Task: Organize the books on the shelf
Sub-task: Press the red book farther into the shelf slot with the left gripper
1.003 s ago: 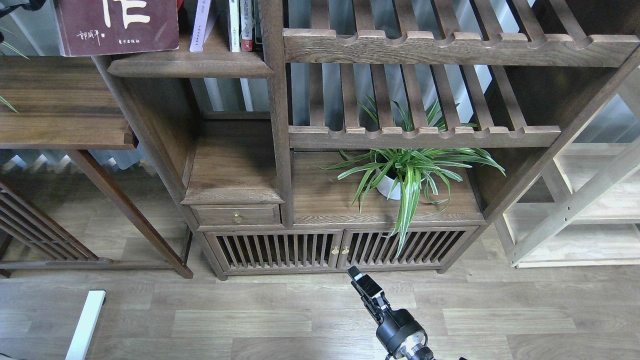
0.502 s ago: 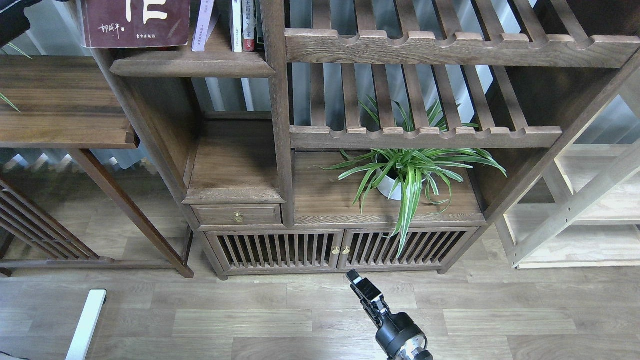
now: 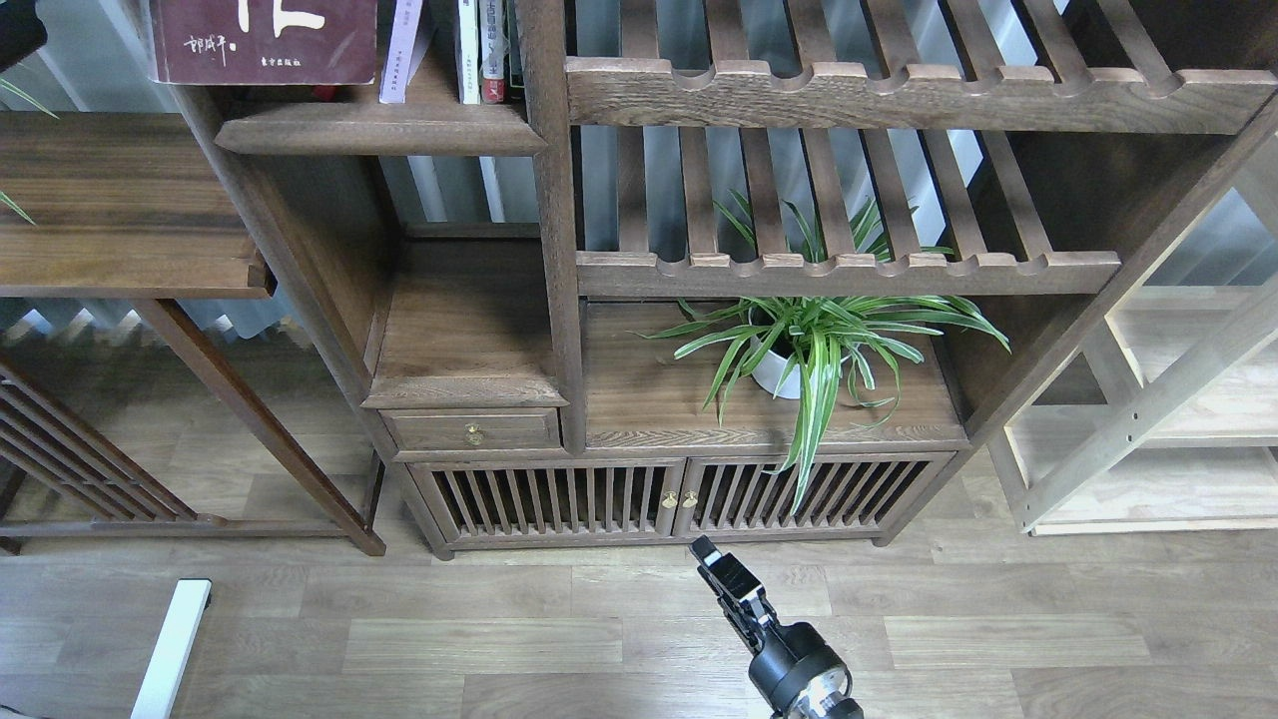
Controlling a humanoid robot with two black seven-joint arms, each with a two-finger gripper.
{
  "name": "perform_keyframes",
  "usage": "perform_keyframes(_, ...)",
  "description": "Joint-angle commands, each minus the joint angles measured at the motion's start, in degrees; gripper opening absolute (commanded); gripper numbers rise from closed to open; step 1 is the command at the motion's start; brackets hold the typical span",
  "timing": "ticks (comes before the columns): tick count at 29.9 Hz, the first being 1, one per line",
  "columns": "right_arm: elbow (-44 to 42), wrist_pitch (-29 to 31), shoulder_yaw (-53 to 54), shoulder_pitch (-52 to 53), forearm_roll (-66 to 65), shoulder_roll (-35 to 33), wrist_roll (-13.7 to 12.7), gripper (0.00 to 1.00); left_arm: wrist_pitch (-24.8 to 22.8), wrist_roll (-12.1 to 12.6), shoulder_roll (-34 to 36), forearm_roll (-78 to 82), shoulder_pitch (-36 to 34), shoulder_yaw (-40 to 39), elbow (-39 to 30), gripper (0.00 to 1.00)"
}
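The large maroon book (image 3: 265,40) with white characters stands at the top left, its lower edge just above the narrow dark-brown shelf (image 3: 379,132); its top is cut off by the view's edge. To its right stand a lavender-white book (image 3: 403,55), a white book (image 3: 467,55) and a thin red-based book (image 3: 491,60). A bit of red (image 3: 324,92) shows under the maroon book. A dark part of my left arm (image 3: 18,30) shows in the top left corner; its gripper is out of view. My right gripper (image 3: 711,559) hangs low over the floor, dark and seen lengthwise, pointing up-left toward the cabinet.
Wide slatted racks (image 3: 899,90) with scalloped rails fill the right of the cabinet. A potted spider plant (image 3: 809,350) stands on the lower board. A drawer (image 3: 471,429) and slatted doors (image 3: 669,499) are below. Pale shelving (image 3: 1178,419) stands at right, a dark side table (image 3: 120,200) at left.
The maroon book has moved right towards the other books and a little up out of view. The dark arm part at top left has shifted. My right gripper stayed at the same height.
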Motion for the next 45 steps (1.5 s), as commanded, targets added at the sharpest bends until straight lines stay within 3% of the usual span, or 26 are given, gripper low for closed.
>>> perform_keyframes(1, 0.01, 0.0, 0.0, 0.0, 0.0, 0.0, 0.0, 0.48, 0.0, 0.09, 0.47, -0.09, -0.14, -0.07, -0.16, 0.02)
perform_keyframes(21, 1.15, 0.0, 0.0, -0.7, -0.35, 0.0, 0.0, 0.48, 0.0, 0.0, 0.48, 2.55, -0.23, 0.11, 0.89, 0.02)
perform_keyframes(33, 2.38, 0.0, 0.09, -1.58, -0.79, 0.0, 0.0, 0.48, 0.0, -0.09, -0.67, 2.64, -8.31, 5.99, 8.45, 0.02)
perform_keyframes(45, 2.38, 0.0, 0.18, -1.84, -0.79, 0.0, 0.0, 0.48, 0.0, -0.09, -1.81, 2.73, -10.16, 9.68, 9.07, 0.02)
